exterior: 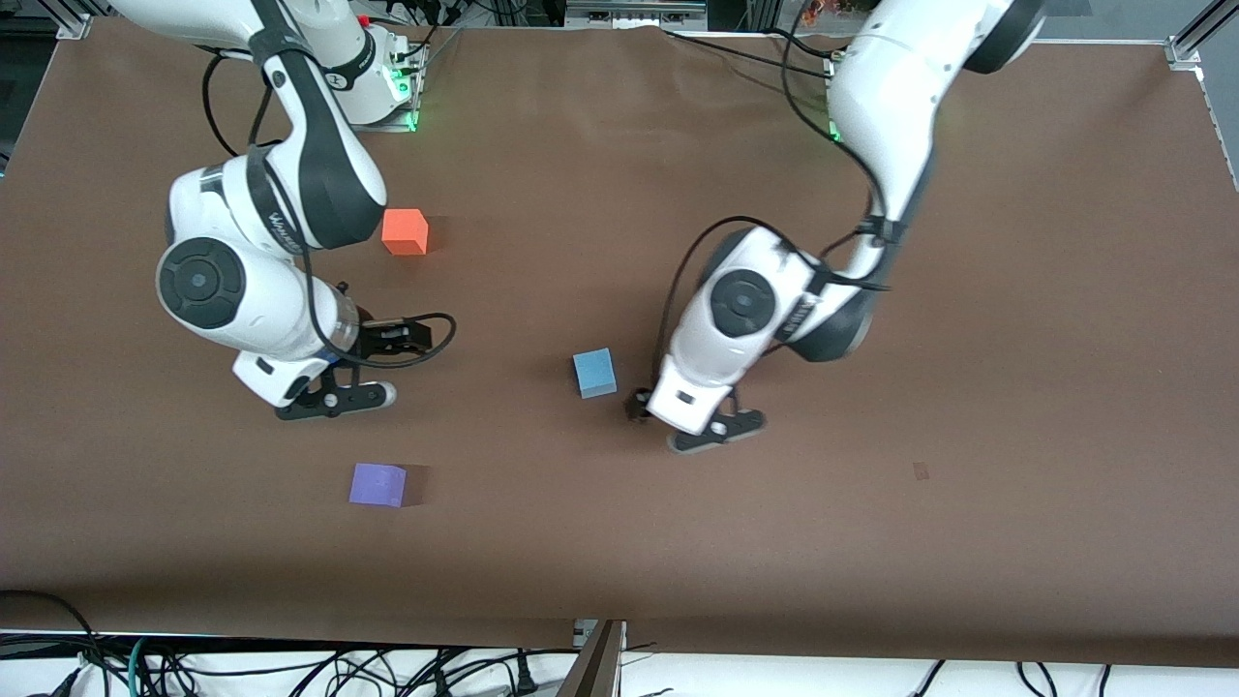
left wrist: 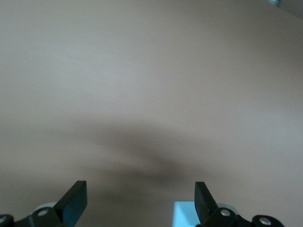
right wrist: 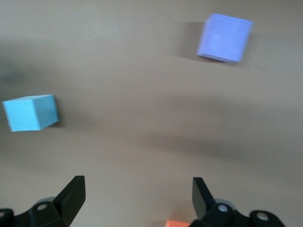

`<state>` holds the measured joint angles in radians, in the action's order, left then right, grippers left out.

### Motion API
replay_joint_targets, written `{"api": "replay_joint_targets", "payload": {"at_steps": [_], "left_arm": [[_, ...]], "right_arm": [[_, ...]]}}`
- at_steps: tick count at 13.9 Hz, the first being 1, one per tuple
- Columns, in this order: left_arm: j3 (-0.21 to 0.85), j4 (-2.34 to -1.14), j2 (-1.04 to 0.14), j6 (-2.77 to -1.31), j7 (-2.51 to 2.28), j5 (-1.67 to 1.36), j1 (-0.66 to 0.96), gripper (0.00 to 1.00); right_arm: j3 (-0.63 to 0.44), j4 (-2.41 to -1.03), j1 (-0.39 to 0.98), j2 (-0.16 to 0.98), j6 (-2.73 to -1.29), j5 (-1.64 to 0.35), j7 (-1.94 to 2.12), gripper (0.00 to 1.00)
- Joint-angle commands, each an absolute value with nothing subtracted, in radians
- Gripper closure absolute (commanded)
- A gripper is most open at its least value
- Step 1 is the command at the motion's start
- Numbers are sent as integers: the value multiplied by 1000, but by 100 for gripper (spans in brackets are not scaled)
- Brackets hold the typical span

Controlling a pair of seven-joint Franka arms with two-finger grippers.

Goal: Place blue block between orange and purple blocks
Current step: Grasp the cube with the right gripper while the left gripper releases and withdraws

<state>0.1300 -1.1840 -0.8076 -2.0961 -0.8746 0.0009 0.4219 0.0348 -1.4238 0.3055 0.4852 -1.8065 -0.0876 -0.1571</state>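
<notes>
The blue block (exterior: 594, 373) rests on the brown table near its middle, free of both grippers. My left gripper (exterior: 689, 426) hovers open and empty just beside it, toward the left arm's end; the block's corner (left wrist: 187, 213) shows by one finger. The orange block (exterior: 405, 231) sits toward the right arm's end. The purple block (exterior: 377, 484) lies nearer the front camera than the orange one. My right gripper (exterior: 337, 399) hangs open and empty over the bare table between those two. Its wrist view shows the blue block (right wrist: 31, 112), purple block (right wrist: 224, 37) and orange block (right wrist: 177, 223).
The brown table (exterior: 1016, 387) carries only the three blocks. Cables and a metal frame run along its front edge (exterior: 600, 649). The arms' bases stand along the edge farthest from the front camera.
</notes>
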Motion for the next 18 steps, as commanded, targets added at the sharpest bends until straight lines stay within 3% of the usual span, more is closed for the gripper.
{"api": "replay_joint_targets", "payload": {"at_steps": [1,4,8,10,15,18], "left_arm": [[149,-1219,-703,-2002,-761,-21,321,0],[149,-1310,-570,-1898,-587,-21,214,0],[150,-1611,-281,-1894,-419,-25,115,0],[149,-1705,-184,-1888,-414,-25,92,0],[147,-1859,-32,-1848,-293,-8,-58,0],[147,-1878,24,-1821,-212,-5,-123,0]], "right_arm": [[31,-1405,357,529,-1873,-117,-228,0],[31,-1405,429,574,-1972,-117,-267,0],[31,-1405,534,639,-2141,-114,-346,0],[29,-1405,563,681,-2222,-112,-374,0],[29,-1407,612,762,-2408,-104,-373,0],[28,-1413,624,781,-2439,-91,-362,0]]}}
